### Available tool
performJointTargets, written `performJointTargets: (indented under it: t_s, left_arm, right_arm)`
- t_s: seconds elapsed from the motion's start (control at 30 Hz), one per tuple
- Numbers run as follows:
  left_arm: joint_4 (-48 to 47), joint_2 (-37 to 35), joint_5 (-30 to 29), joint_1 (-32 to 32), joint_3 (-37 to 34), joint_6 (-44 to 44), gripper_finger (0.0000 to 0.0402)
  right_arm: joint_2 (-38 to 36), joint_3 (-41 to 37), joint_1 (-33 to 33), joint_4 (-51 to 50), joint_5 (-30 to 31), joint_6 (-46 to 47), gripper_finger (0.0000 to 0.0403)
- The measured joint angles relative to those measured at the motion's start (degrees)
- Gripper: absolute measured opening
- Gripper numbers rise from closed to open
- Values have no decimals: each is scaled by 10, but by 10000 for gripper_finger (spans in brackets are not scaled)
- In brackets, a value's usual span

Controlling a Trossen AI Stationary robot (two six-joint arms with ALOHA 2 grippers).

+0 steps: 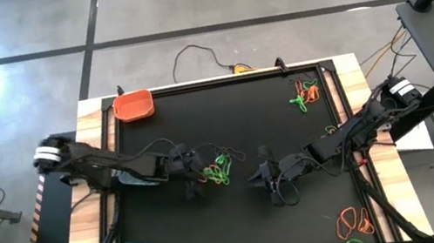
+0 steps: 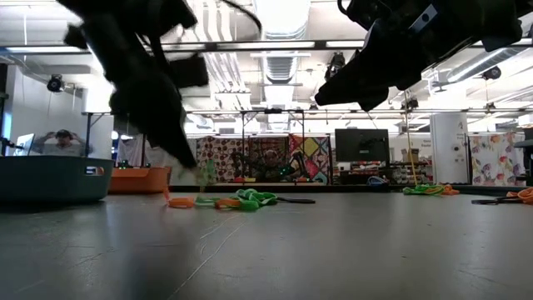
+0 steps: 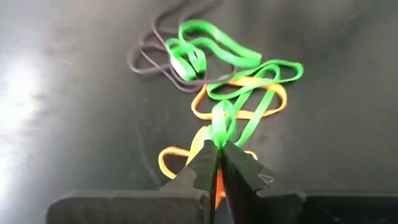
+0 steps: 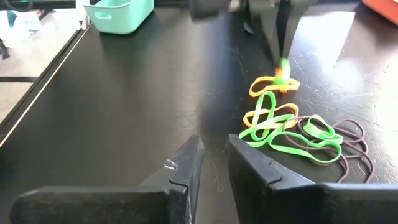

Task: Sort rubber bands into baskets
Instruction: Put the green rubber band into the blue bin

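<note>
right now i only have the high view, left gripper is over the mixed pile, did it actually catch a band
Observer: Yes. In the left wrist view the left gripper is shut on a green rubber band at the pile's edge.
Operator: is it off the mat yet
Observer: Being lifted; in the low view the rest of the pile lies flat on the mat.
Operator: right gripper holding anything
Observer: No. The right wrist view shows the right gripper slightly parted with nothing between its fingers, short of the pile.

left end effector (image 3: pixel 219 163): fingers pinched together, lowered | right end effector (image 4: pixel 214 163): slightly parted, raised
</note>
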Motion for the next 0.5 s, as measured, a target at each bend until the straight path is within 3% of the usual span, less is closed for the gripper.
performJointTargets:
  t_s: [0.27, 0.4, 0.5]
  left_arm:
    - [-26, -154, -74, 0, -7, 6, 1]
    - [1, -176, -78, 0, -21, -3, 0]
    - [74, -171, -71, -2, -53, -25, 0]
  right_arm:
    - [0, 0, -1, 2, 5, -14, 70]
    - [0, 0, -1, 5, 6, -14, 69]
    - [0, 0, -1, 5, 6, -14, 65]
